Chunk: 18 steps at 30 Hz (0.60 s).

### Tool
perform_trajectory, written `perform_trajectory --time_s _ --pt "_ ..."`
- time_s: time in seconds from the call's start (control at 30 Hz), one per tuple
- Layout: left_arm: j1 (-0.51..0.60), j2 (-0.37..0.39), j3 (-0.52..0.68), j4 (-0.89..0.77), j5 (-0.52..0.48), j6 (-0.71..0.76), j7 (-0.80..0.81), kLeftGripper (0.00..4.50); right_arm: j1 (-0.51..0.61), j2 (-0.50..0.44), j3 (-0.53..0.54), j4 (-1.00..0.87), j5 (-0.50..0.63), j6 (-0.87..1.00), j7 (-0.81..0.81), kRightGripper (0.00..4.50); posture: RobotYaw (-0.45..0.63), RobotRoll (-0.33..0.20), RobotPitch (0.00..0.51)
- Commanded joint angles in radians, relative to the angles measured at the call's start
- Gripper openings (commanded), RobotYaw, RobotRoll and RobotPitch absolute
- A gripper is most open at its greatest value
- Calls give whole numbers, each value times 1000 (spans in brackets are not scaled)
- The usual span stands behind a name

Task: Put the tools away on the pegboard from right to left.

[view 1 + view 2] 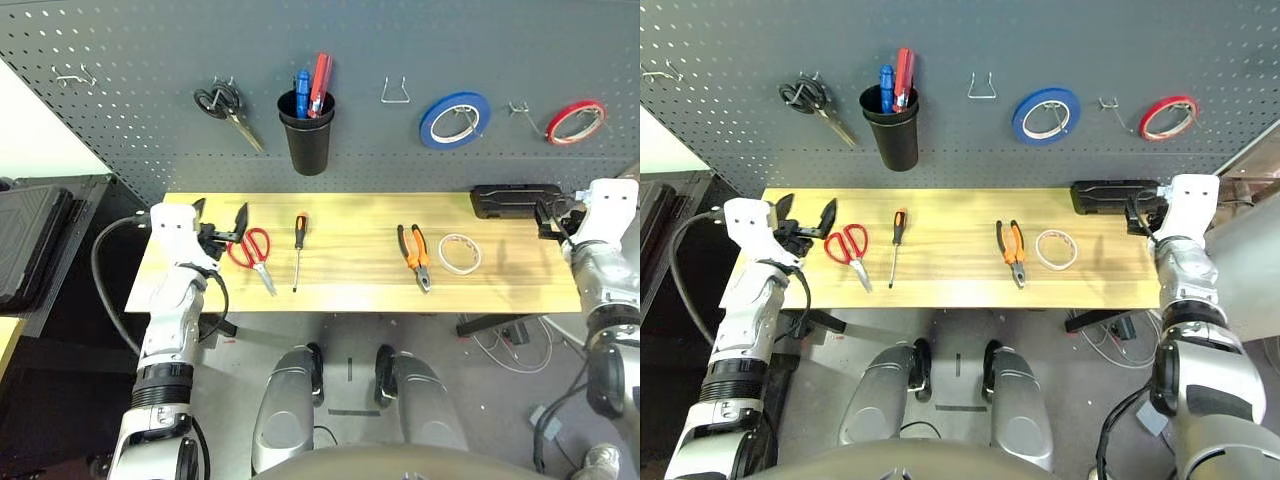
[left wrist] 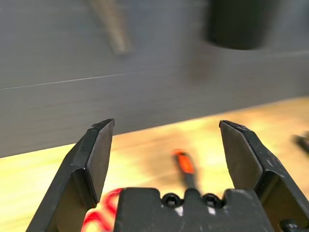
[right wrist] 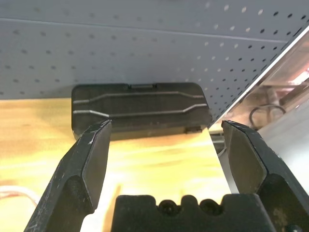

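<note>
While both end effectors gape wide, white tape roll (image 1: 459,253) lies flat; wooden table (image 1: 350,290).

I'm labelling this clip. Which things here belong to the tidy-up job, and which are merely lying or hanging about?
Job:
white tape roll
pliers
slim screwdriver
red-handled scissors
pegboard

Not the job:
black case
blue tape roll
red tape roll
black-handled scissors
</note>
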Motion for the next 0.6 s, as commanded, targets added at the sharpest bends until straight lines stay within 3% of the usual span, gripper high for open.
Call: perform_trajectory --time_s 0.03,0.3,0.6 --pt "36 28 -66 -90 -23 58 -97 4445 42 -34 23 -52 2 56 108 4500 115 0 240" --pt "63 104 -200 -162 2 72 -277 4445 65 -91 165 -99 -86 33 359 4500 122 0 252" --pt "30 176 -259 -124 74 37 -355 4445 -64 -113 359 25 -250 -83 584 4500 140 0 276"
